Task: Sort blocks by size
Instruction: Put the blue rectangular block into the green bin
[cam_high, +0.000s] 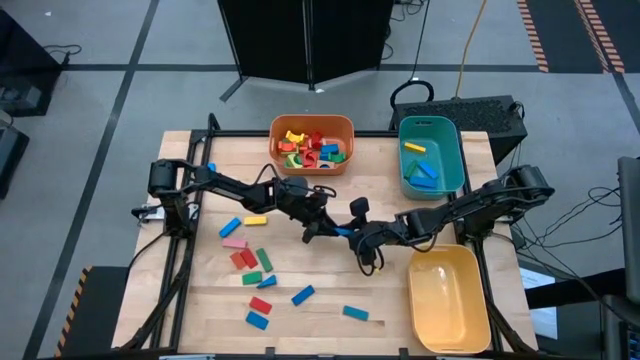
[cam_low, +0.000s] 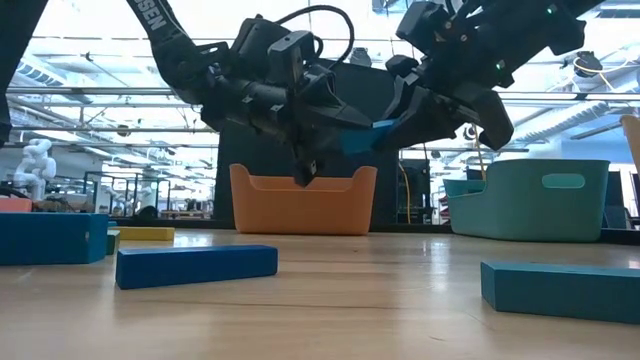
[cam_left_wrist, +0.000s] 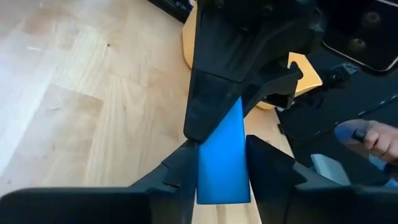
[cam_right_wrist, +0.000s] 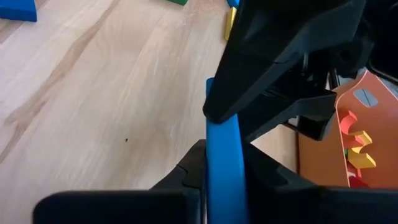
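Note:
A long blue block (cam_high: 343, 230) hangs in the air above the middle of the table, with both grippers on it. My left gripper (cam_high: 334, 227) comes from the table's left and is shut on one end. My right gripper (cam_high: 353, 233) comes from the right and is shut on the other end. In the low view the block (cam_low: 374, 133) shows as a short blue strip between the two dark hands, well above the wood. Other blocks (cam_high: 250, 262) in red, blue, green, pink and yellow lie flat on the table's left and near part. My left gripper pinches the blue block's two faces (cam_left_wrist: 221, 177) between its two fingers, at the end nearer to it. The fingers lie along the block. The block is lifted clear of the table. My right gripper pinches the block's other end (cam_right_wrist: 224, 165) between its two fingers, which also lie along the block. It comes from the table's right, slanting down. In its wrist view the block stands on edge, and the left hand covers the far end.
An orange bin (cam_high: 345, 128) with several small blocks stands at the far middle. A teal bin (cam_high: 452, 150) with blue blocks stands at the far right, and a yellow bin (cam_high: 470, 300) at the near right. Bare wood lies under the grippers.

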